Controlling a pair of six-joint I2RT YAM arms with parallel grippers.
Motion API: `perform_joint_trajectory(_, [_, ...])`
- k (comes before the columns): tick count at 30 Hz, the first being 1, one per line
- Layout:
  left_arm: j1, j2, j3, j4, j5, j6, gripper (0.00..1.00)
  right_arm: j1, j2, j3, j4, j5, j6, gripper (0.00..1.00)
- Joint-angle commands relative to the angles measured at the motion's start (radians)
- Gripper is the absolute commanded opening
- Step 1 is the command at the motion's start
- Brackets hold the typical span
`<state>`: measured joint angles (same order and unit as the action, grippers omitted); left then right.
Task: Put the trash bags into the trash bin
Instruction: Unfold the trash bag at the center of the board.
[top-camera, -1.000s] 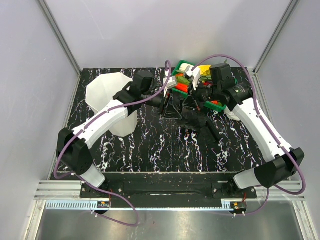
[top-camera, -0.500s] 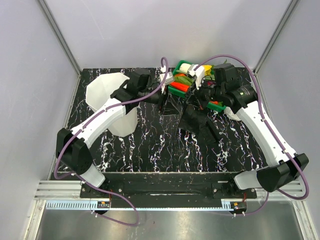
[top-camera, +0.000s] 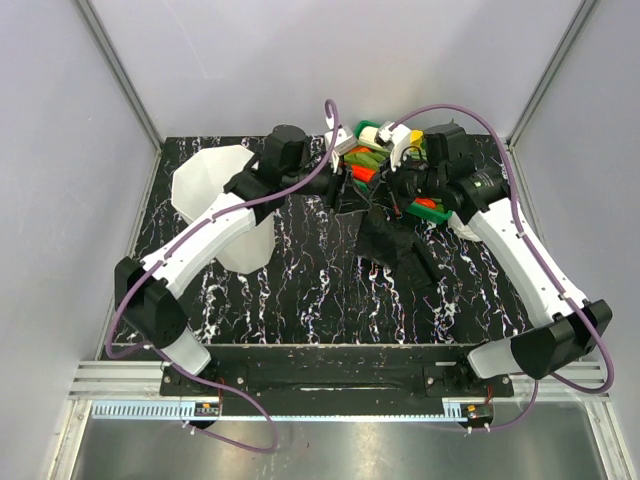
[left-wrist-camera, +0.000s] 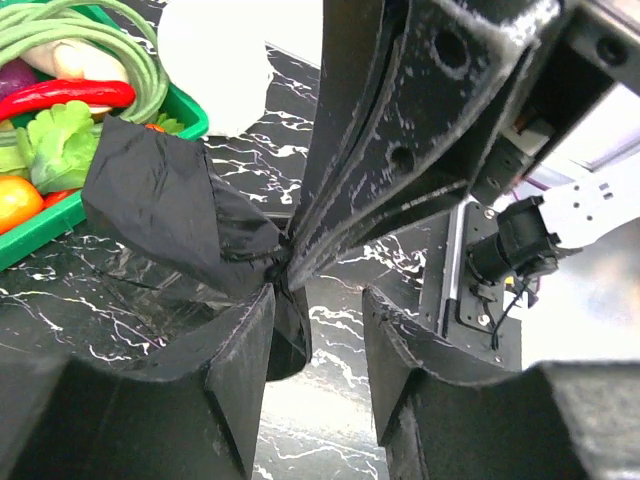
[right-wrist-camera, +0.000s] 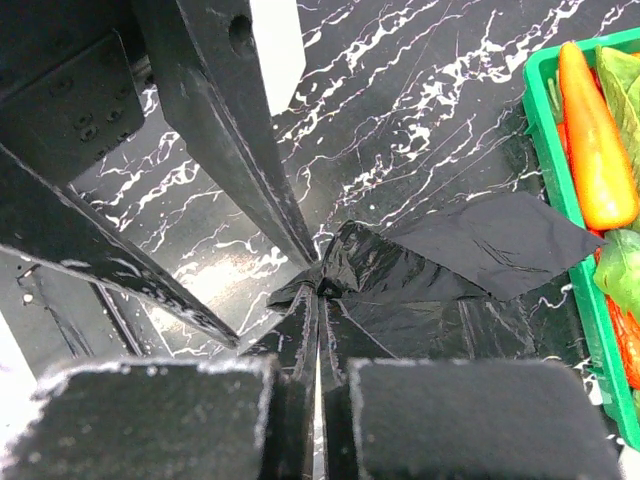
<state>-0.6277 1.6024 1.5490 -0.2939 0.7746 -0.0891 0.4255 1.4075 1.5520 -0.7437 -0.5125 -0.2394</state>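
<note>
R gripper (right-wrist-camera: 318, 300) pinched tight on a tuft of the trash bag (right-wrist-camera: 470, 245). Bag's mid-table by the green tray (left-wrist-camera: 190, 118), right of the trash bin (top-camera: 205, 185). L gripper (left-wrist-camera: 318, 298) spread open w/ same tuft between its fingers.

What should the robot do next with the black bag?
Probably shut the left gripper on the trash bag. Its fingers stand apart around the film, while the right gripper pinches the same bunch shut, and the trash bin stands on the left arm's side.
</note>
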Motion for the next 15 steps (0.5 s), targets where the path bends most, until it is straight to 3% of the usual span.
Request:
perform_joint_trajectory(1, [-0.029,0.028,0.065,0.015,-0.121,-0.009,0.44,0.004,0.008,0.019,0.052,0.020,0.063,0.00])
perform_joint_trajectory(5, [-0.033,0.033,0.069,-0.001,-0.161,0.012,0.39,0.004,0.002,0.017,0.052,0.011,0.069,0.00])
perform_joint_trajectory(15, [-0.033,0.014,0.065,-0.016,-0.190,0.061,0.45,-0.001,-0.004,0.006,0.053,0.003,0.069,0.00])
